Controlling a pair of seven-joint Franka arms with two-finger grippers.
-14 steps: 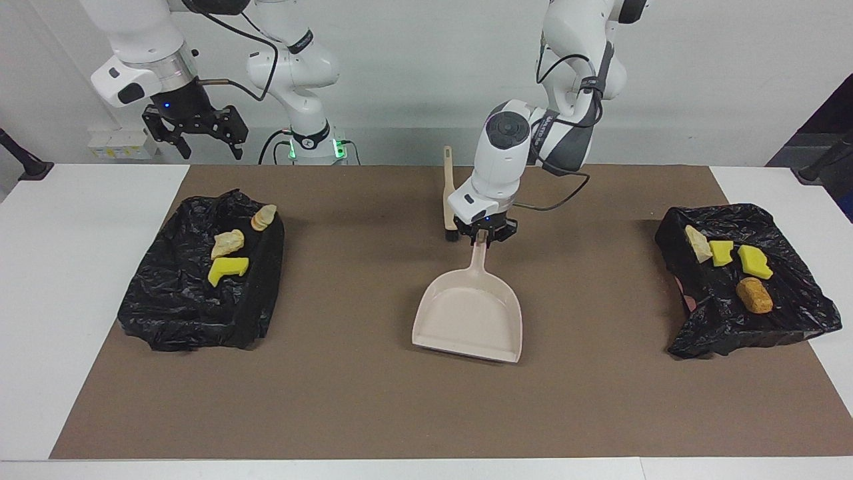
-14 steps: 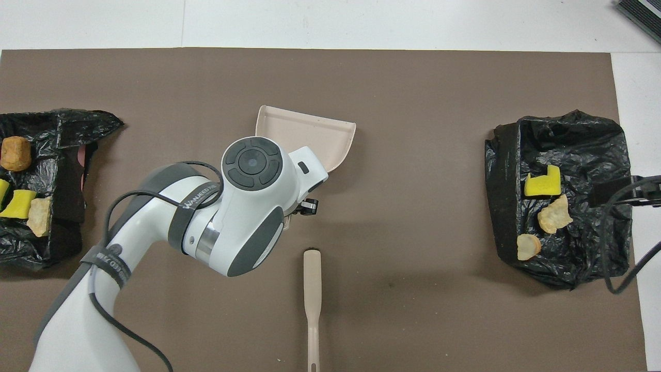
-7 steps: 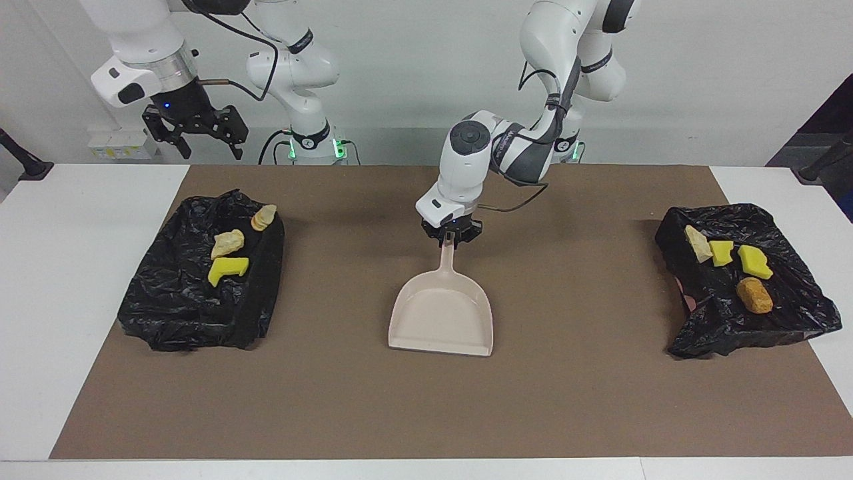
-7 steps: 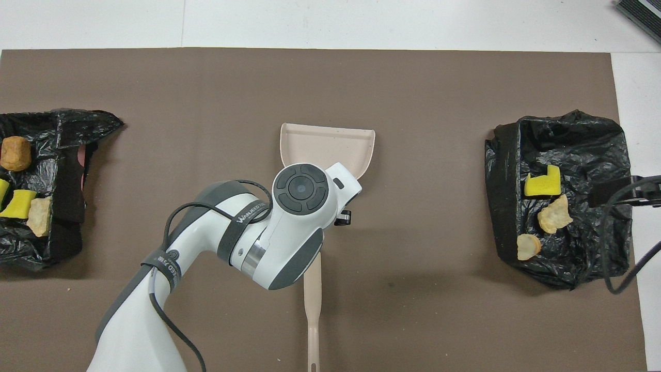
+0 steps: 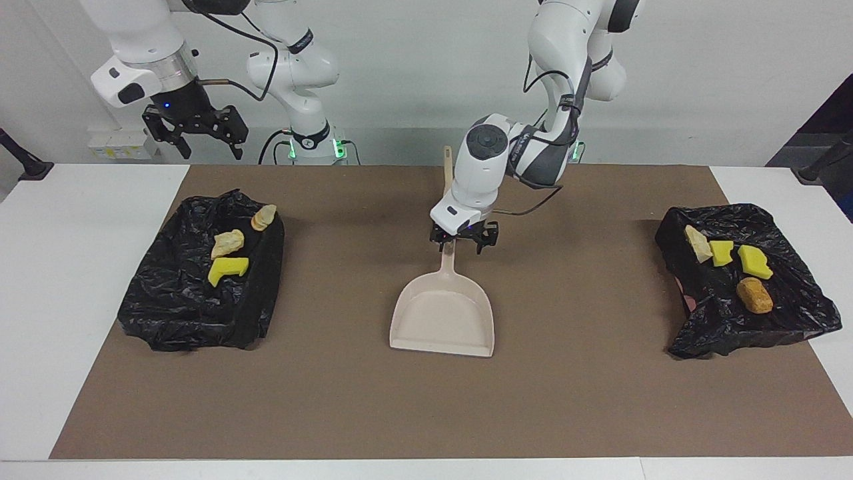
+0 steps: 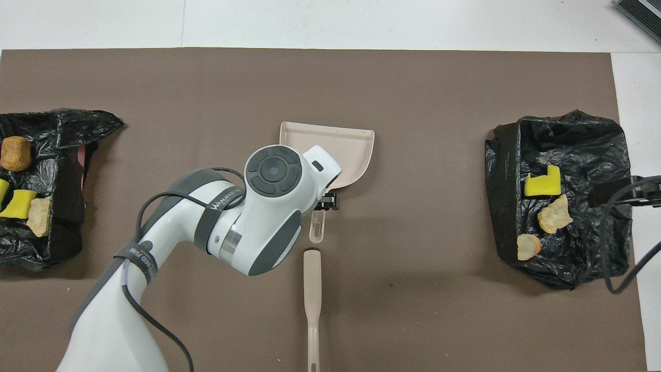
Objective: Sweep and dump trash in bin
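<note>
Landmark: beige dustpan (image 5: 442, 320), flat on the brown mat (image 5: 373, 413) at mid-table, pan end pointing away from the robots, handle toward them.

Left gripper (image 5: 464, 241) sits low over the dustpan's handle, jaws spread apart; the handle shows between them and is not clamped. Whether a fingertip brushes it I cannot tell.

A beige brush (image 6: 312, 305) lies on the mat just nearer the robots than the dustpan's handle tip, in line with it, not touching.

Right gripper (image 5: 197, 137) hangs high in the air, well off toward the right arm's end from the dustpan, jaws open and empty. That arm waits.

The trash (image 5: 228, 268) is all off the mat, in two black-bagged bins. Bin (image 5: 173, 313) toward the right arm's end from the dustpan: one yellow foam piece and two pale beige chunks. Bin (image 5: 793, 320) toward the left arm's end from the dustpan: two yellow pieces, one pale chunk, one orange-brown lump (image 5: 754, 295).
</note>
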